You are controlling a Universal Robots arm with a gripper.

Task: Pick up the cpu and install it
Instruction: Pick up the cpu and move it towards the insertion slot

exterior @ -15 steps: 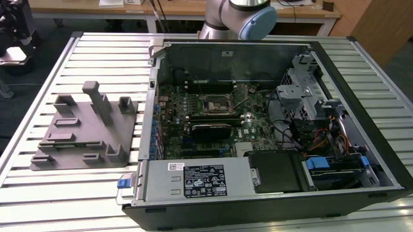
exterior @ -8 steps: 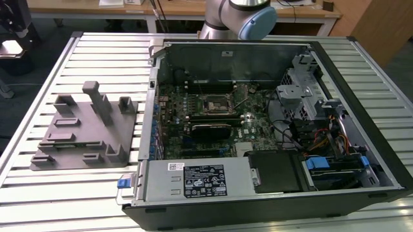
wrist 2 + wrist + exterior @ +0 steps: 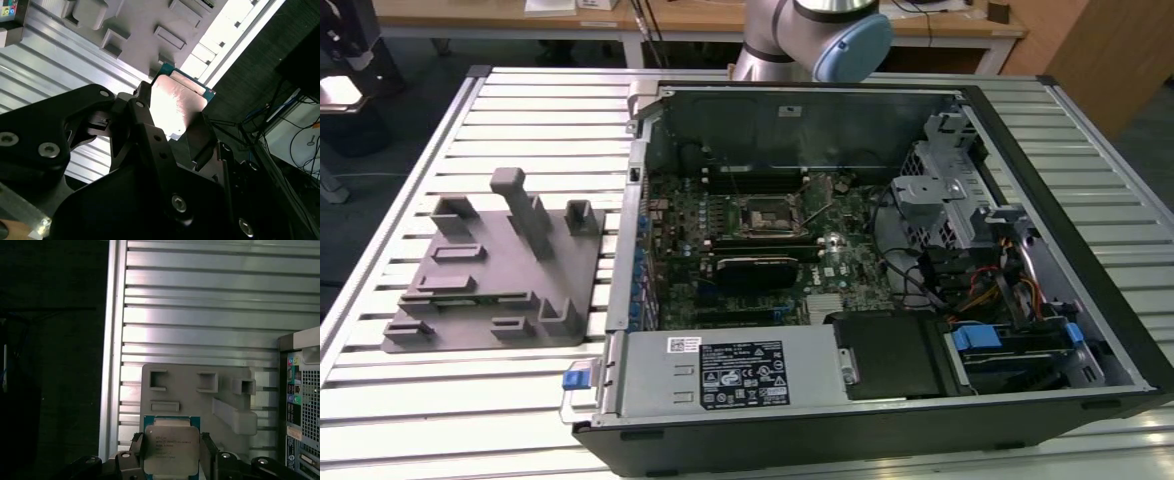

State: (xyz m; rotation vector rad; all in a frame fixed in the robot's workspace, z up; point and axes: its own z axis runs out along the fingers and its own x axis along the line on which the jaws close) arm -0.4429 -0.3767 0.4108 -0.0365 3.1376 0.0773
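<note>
Exterior view: open computer case (image 3: pixel 854 260) at centre frame on a slatted metal surface (image 3: pixel 400 400), with the motherboard socket (image 3: pixel 767 210) exposed near mid-frame. Grey tray (image 3: pixel 494 270) with upright posts at the exterior view's left, robot arm (image 3: pixel 814 35) at the upper edge.

Second wrist view: tool (image 3: pixel 172 125) pinching the cpu (image 3: pixel 177 105), with black fingers (image 3: pixel 145 125) closed on two opposite edges and the silver lid facing the camera. Tray and surface well beyond.

First wrist view: cpu (image 3: pixel 171 450) clamped midway in the tool, in front of the tray's near edge and apparently lifted clear of it. Corner of the case (image 3: pixel 300 405) alongside.

Likely light and rigid, but fragile underneath and slick across the metal lid. Best held by the edges, as here, and kept level.
</note>
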